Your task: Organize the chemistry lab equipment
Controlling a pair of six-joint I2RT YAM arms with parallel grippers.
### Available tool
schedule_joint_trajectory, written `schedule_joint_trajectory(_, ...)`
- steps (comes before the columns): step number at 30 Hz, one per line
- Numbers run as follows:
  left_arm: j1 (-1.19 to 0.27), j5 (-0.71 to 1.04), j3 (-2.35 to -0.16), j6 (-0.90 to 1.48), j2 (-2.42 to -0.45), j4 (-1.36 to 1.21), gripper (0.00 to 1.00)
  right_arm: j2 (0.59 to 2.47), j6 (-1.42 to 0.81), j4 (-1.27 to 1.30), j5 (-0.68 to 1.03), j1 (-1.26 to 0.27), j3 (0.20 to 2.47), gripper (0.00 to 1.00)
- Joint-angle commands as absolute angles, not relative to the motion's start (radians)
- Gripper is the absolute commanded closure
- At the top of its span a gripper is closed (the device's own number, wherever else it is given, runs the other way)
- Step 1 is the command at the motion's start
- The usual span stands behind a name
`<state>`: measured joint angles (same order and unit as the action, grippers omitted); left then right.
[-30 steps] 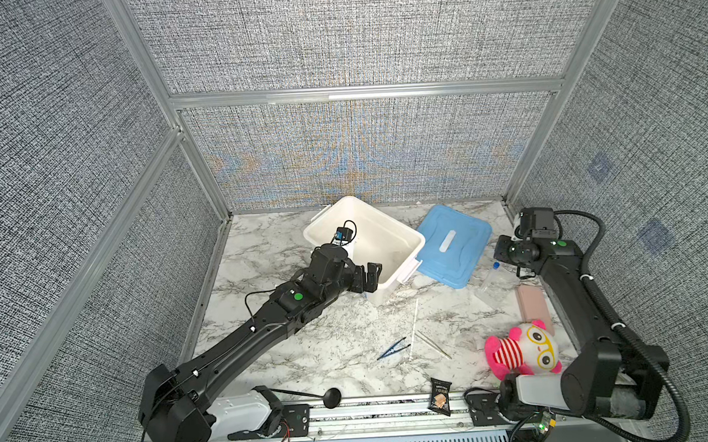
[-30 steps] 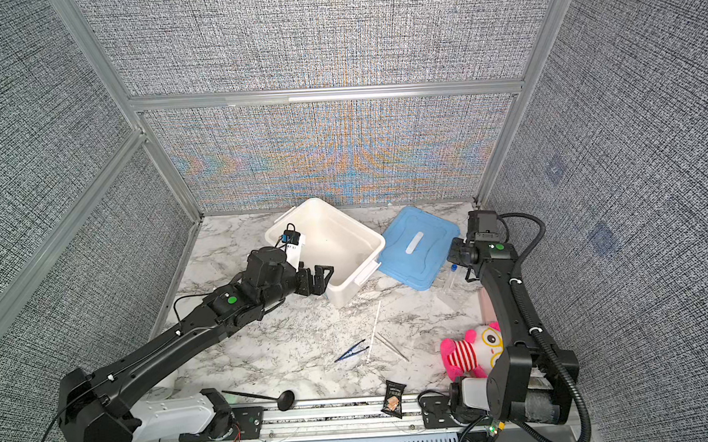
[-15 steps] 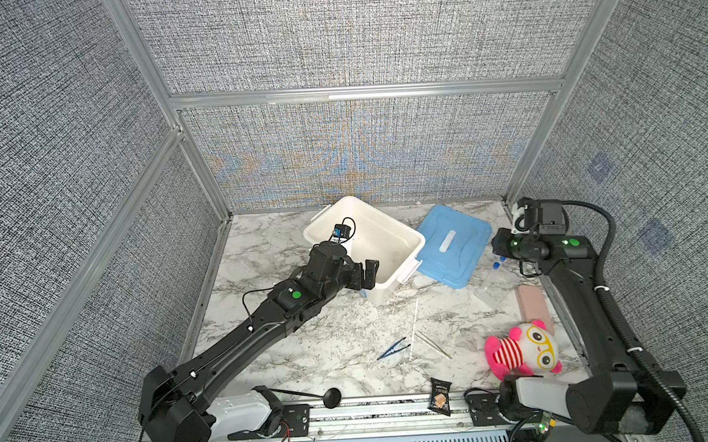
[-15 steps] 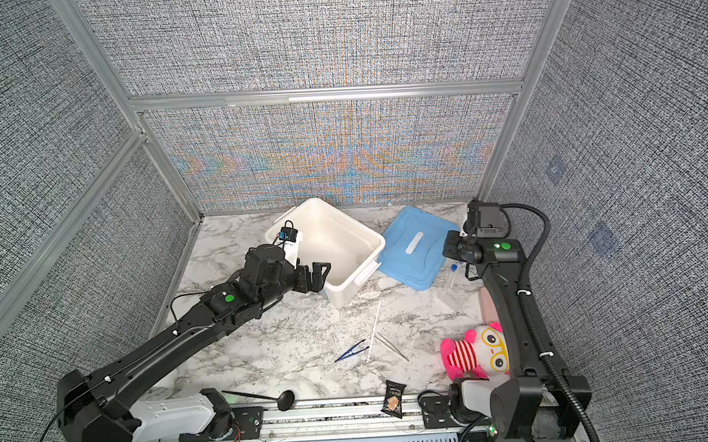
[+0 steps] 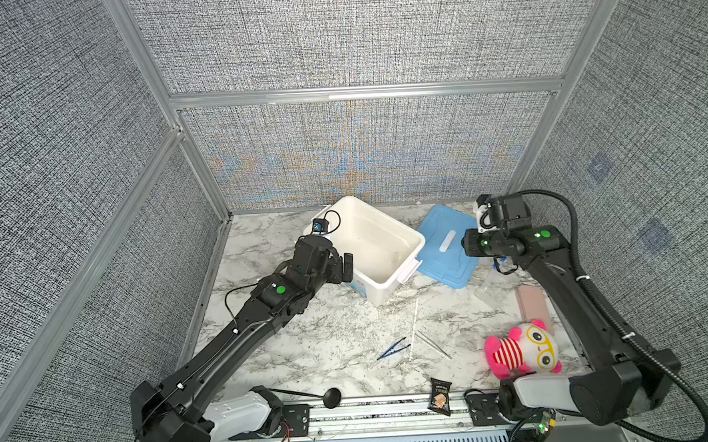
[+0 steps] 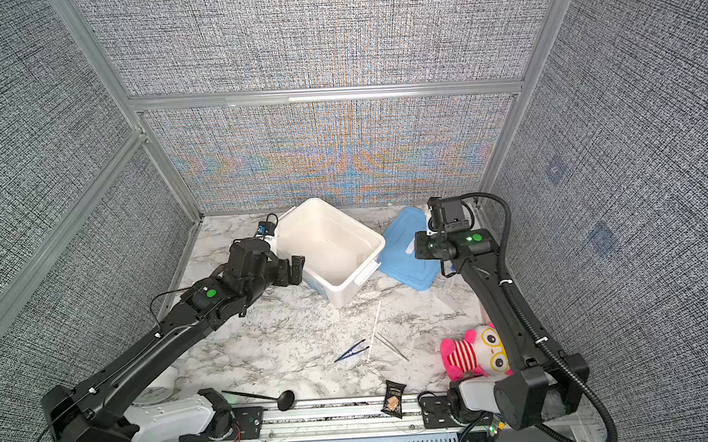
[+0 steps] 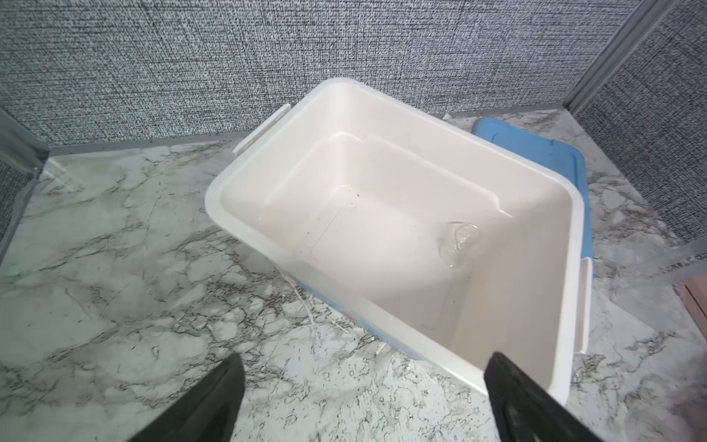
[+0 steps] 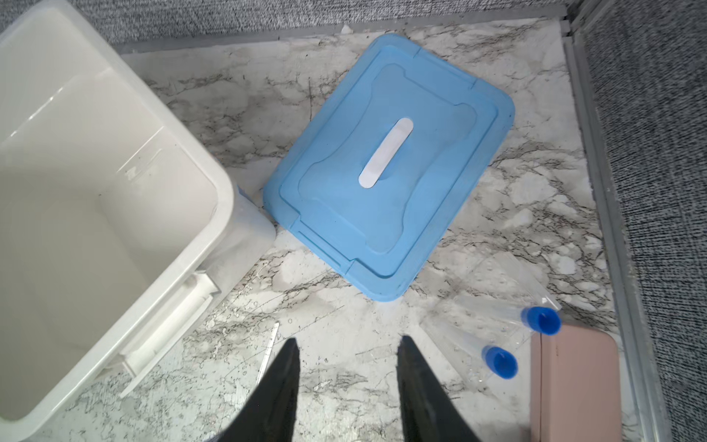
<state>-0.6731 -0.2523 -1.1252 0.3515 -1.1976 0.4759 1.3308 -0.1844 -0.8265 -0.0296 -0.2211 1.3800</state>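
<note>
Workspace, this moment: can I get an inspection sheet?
Surface: marble table.
Job's things: blue tweezers, metal tweezers and stick lie loose near the front; two tubes beside pink case; bin open, clear item inside, lid beside it.
Clutter: plush, packet, ladle.
Claws: left claw open by bin; right claw open, empty, over table.
Cables: cable arcs above right arm.
Surroundings: grey fabric walls.

Flat near-centre, side by side: dark blue tweezers, long white stick, silver tweezers; two clear blue-capped tubes lying farther right.
</note>
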Motion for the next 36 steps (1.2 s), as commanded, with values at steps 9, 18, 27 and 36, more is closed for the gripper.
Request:
schedule_joint_trajectory(9, -0.631, -0.233, -1.163, 0.509, -1.302, 0.537, 0.01, 1.507, -0.151, -0.816, 0.183, -0.302, 1.490, 0.53)
schedule_joint_trajectory(18, -0.630, -0.215, -1.157, 0.568, -1.371, 0.479, 0.01, 1.683, -0.131, -0.769, 0.244, -0.302, 1.607, 0.48)
schedule_joint_trajectory(27, -0.630, -0.334, -1.178, 0.570, -1.352, 0.537, 0.01, 1.637, -0.134, -0.775, 0.260, -0.307, 1.597, 0.48)
schedule_joint_trajectory(36, -0.632, -0.361, -1.144, 0.515, -1.342, 0.419, 0.01, 1.403, -0.250, -0.884, 0.106, -0.308, 1.410, 0.49)
